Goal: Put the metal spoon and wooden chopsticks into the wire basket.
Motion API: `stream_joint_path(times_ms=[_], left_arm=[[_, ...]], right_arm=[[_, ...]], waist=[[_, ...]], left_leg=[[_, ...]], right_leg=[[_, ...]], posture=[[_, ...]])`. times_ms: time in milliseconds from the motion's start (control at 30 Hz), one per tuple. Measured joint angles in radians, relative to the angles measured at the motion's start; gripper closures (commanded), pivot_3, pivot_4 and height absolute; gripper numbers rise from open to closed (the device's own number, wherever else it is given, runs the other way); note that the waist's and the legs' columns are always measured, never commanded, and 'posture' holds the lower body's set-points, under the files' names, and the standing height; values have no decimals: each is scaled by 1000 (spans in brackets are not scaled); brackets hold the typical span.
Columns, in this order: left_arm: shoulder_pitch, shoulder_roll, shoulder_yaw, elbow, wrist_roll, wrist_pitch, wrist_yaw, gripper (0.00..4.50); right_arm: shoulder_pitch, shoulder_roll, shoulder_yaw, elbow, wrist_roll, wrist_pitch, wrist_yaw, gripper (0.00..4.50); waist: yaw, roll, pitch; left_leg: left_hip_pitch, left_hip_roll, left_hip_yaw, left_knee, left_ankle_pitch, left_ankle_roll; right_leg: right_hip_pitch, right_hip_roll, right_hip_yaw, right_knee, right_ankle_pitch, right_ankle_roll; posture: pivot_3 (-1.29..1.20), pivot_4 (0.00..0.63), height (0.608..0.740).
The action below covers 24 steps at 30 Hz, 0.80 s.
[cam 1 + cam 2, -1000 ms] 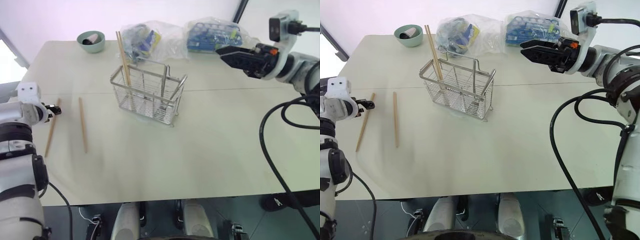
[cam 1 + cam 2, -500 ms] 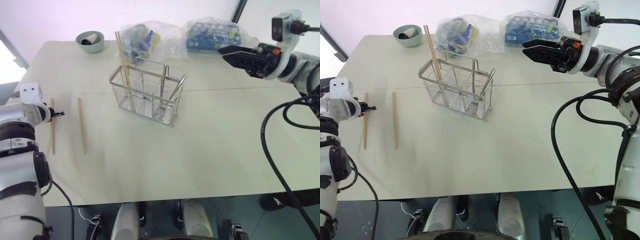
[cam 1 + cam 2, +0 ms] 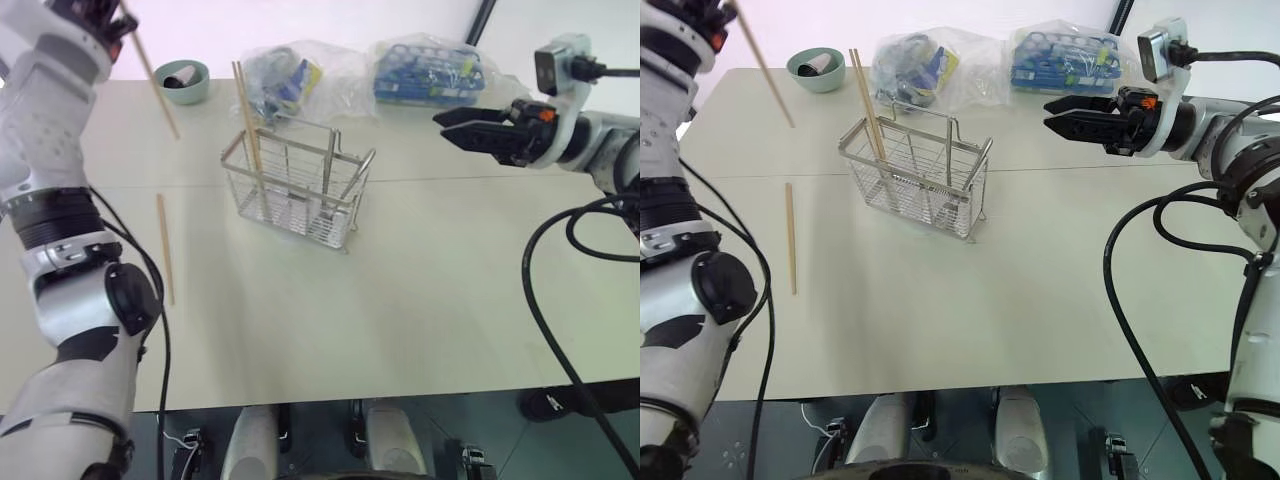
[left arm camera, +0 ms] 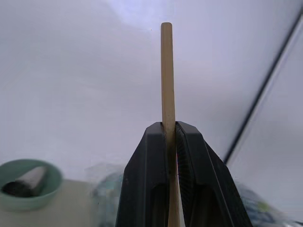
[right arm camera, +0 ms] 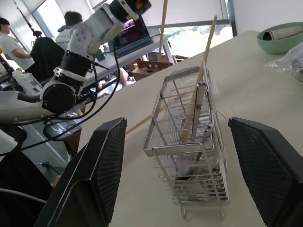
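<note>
My left gripper (image 4: 168, 125) is raised high over the table's far left corner, shut on one of the wooden chopsticks (image 3: 155, 85), which slants down from it. Another chopstick (image 3: 165, 250) lies on the table at the left. Two more (image 3: 245, 110) stand in the left end of the wire basket (image 3: 295, 190), at mid table. A flat metal handle (image 5: 198, 106) stands upright inside the basket and looks like the metal spoon. My right gripper (image 3: 1050, 112) hovers open to the right of the basket, pointing toward it with nothing between its fingers.
A green bowl (image 3: 182, 80) holding a small roll sits at the back left. Two plastic bags (image 3: 300, 75) (image 3: 430, 70) of items lie along the back edge. A black cable (image 3: 540, 300) hangs at the right. The cream table (image 3: 400, 300) stretches toward me.
My left gripper shut on the outer chopstick lying at the left and lifted it high off the table, up and toward the back. The right gripper stayed where it was.
</note>
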Motion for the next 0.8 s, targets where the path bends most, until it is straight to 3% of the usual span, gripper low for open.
stream_joint_path(times_ms=[200,400,800], left_arm=[[-14,-102,-153,-116,-21,33,-76,4449],[23,-134,-242,-92,74,-42,-82,4449],[102,-182,-238,-54,186,-278,-58,4449]], right_arm=[[0,7,-1,0,-6,1,0,960],[0,-1,-1,0,12,19,0,960],[-1,-7,3,0,38,40,0,960]], waist=[[1,0,0],[0,0,0],[4,0,0]], left_leg=[[0,0,0,1,0,0],[1,0,0,1,0,0],[0,0,0,1,0,0]], right_leg=[[0,0,0,0,0,0],[0,1,1,0,0,0],[1,1,1,0,0,0]], posture=[[0,150,707],[0,150,707],[0,150,707]])
